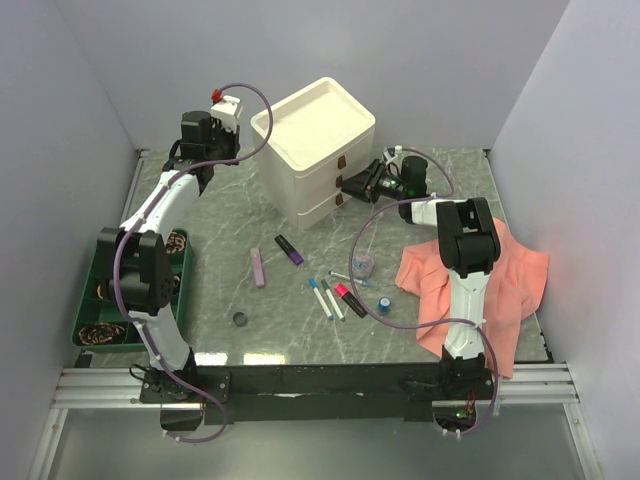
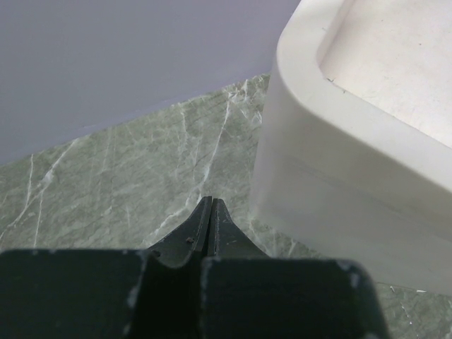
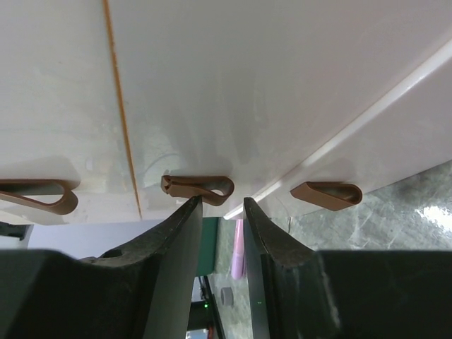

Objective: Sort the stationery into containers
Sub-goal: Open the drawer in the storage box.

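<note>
The right hand (image 3: pixel 217 212), slightly parted and empty, is hovering just short of the crosswise middle pull tab (image 3: pixel 198 186).

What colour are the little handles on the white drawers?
The handles are brown, best seen in the right wrist view.

The cream-white plastic drawer box (image 2: pixel 339 176) is cropped by the left wrist view's right edge, and one brown loop pull tab (image 3: pixel 69 200) by the right wrist view's left edge.
</note>
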`<move>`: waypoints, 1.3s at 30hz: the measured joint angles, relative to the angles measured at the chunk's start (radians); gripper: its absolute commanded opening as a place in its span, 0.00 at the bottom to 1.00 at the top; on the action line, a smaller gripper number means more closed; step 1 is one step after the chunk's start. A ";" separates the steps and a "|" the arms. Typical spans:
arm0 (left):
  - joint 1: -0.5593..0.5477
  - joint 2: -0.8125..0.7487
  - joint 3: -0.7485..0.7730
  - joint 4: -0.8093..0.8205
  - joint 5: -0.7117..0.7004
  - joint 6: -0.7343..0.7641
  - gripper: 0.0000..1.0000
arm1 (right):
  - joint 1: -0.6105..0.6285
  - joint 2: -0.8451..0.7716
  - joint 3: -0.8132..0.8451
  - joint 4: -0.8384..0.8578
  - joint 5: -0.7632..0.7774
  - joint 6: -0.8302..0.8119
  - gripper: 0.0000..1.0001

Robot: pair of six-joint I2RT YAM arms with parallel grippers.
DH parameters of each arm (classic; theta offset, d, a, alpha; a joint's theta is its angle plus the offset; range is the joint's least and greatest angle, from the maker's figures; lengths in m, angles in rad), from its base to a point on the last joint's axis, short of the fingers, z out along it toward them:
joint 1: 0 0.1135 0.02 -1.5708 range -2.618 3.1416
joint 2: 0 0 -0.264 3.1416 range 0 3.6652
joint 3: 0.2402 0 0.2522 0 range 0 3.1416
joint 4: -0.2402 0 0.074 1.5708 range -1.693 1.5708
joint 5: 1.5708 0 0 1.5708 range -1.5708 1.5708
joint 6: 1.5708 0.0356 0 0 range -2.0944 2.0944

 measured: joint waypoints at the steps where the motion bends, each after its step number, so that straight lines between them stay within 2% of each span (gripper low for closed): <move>1: 0.000 0.000 0.000 0.000 0.000 0.000 0.01 | 0.000 0.000 0.000 0.004 -0.001 0.002 0.38; 16: -0.010 0.000 0.000 0.000 0.001 0.000 0.01 | 0.000 -0.011 -0.004 0.032 -0.005 0.027 0.35; 18: -0.010 0.000 0.000 0.000 0.001 0.000 0.01 | 0.000 -0.014 -0.007 0.033 -0.005 0.027 0.31; 20: -0.010 0.000 0.000 0.000 0.001 0.000 0.01 | 0.000 -0.016 -0.010 0.033 -0.005 0.027 0.22; 24: -0.012 0.000 0.000 0.000 0.001 0.000 0.01 | 0.000 -0.016 -0.010 0.039 -0.009 0.027 0.18; 32: -0.016 0.000 0.000 0.000 0.001 0.000 0.01 | -0.001 -0.024 -0.035 0.051 -0.010 0.026 0.00; 39: -0.016 0.000 0.000 0.000 0.001 0.000 0.01 | -0.020 -0.103 -0.101 0.061 -0.030 0.017 0.00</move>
